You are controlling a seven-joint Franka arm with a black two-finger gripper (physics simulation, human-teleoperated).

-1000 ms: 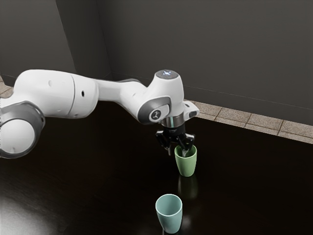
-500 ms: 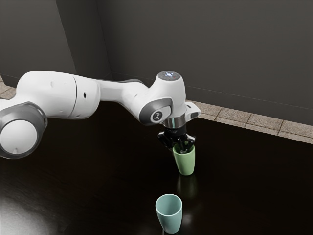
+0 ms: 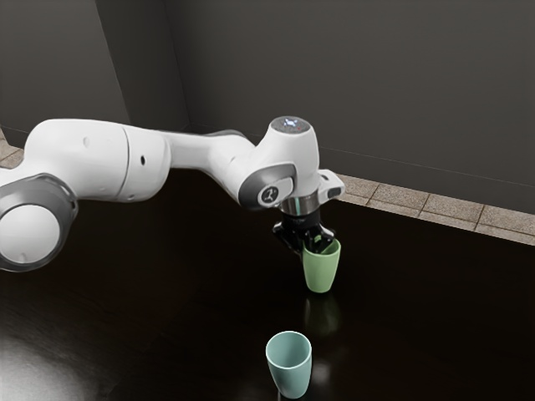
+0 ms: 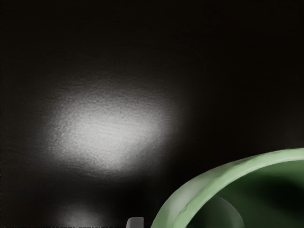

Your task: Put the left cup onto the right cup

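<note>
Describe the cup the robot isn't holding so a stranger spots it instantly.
On the dark table, look nearer the camera than the gripper. The teal cup stands alone, upright; the green cup is gripped at its rim.

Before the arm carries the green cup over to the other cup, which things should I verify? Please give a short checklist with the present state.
1. Pincer shut on the rim of the pale green tapered cup: ok.
2. Green cup off the dark glossy table: ok, its base hangs above the surface.
3. Green cup upright: ok, it hangs about upright.
4. Blue-green tapered cup upright, mouth up: ok.
5. Space between the two cups free: ok.
6. Firmness of the grip: cannot tell.
</note>
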